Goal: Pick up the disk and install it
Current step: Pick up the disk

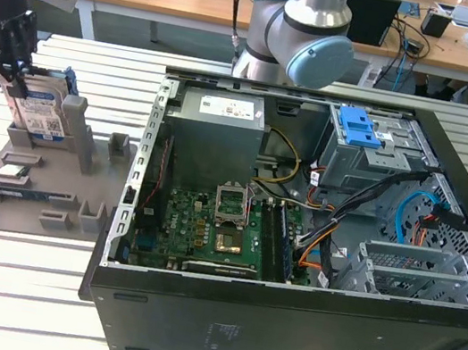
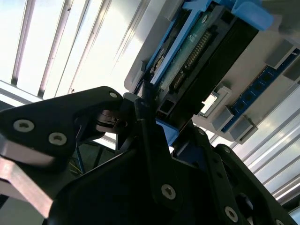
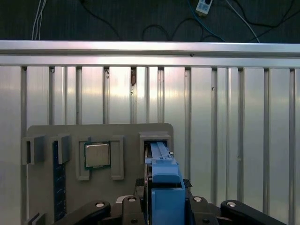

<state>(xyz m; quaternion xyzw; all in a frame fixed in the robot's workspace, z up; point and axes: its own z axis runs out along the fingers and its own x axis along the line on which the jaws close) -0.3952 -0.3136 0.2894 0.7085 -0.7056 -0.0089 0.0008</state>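
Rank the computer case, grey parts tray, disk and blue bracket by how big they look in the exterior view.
1. computer case
2. grey parts tray
3. disk
4. blue bracket. The disk looks clearly larger, but the gripper covers its top.

Slatted aluminium table (image 1: 12, 299): grey parts holder (image 1: 88, 181) lying at 9 o'clock in exterior view; open computer case (image 1: 279, 328) spanning centre to 3 o'clock.

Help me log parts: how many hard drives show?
1: the disk stands upright in the grey tray at the exterior view's left, under the gripper; the drive cage may hide more.
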